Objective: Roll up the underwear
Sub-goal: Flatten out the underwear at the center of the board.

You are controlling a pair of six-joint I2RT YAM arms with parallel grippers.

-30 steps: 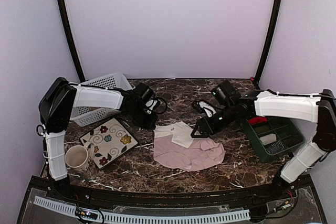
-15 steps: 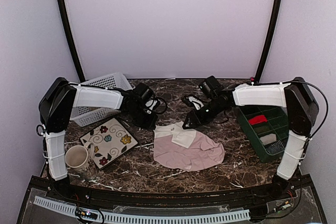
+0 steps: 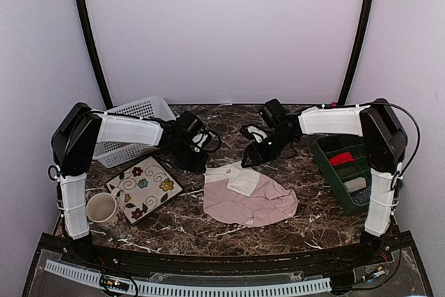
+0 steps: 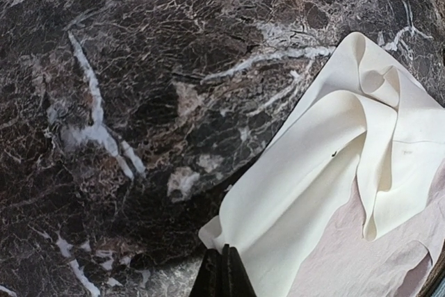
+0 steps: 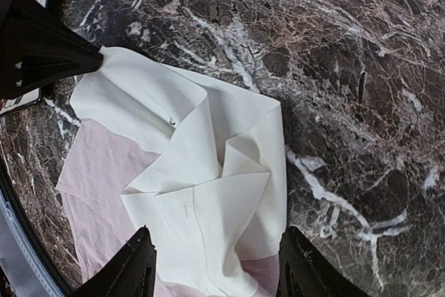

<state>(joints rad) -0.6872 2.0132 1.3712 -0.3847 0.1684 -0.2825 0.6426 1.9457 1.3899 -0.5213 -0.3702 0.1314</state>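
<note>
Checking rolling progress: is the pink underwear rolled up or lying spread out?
Spread out, not rolled: the pink underwear lies flat on the table, with only its cream waistband creased and folded over.

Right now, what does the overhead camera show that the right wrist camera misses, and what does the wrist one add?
Only overhead: the white basket, the mug and the green bin. Only the right wrist: the folds of the cream waistband up close, lying between the right hand's open fingers, and the left hand pinching its corner. Both: the pink underwear on the marble table.
</note>
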